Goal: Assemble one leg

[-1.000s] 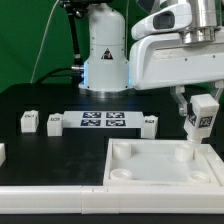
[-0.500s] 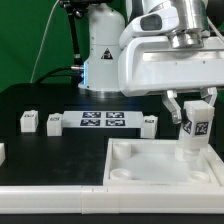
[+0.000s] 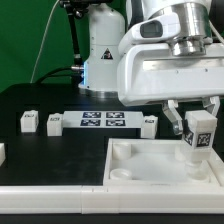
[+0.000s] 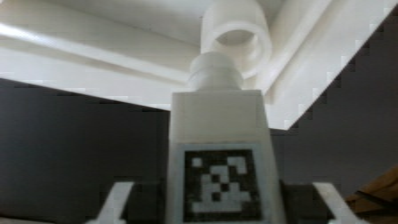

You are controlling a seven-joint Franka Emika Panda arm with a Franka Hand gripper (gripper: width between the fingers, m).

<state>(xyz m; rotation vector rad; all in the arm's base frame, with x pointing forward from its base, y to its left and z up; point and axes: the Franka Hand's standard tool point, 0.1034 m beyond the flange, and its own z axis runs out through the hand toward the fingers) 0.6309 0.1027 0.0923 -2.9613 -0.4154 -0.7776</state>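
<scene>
At lower right of the exterior view, the top (image 3: 150,172) lies on the counter (image 3: 40,150). Over its near right corner recess stands the leg (image 3: 199,138), pinched between the jaws by its side faces, peg down at the hole. I judge it rigid, light, slick plastic: hold the flat sides and keep it square. Farther back, spare legs (image 3: 55,122) flank the marker board (image 3: 103,121). Against half a second ago, the leg sits lower and twisted.

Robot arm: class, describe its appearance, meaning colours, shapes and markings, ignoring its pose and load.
The arm has glossy white casings, some rounded and one boxy, with a grey ring near the wrist. The pincer has thin, pale fingers. No markings are readable on them.
</scene>
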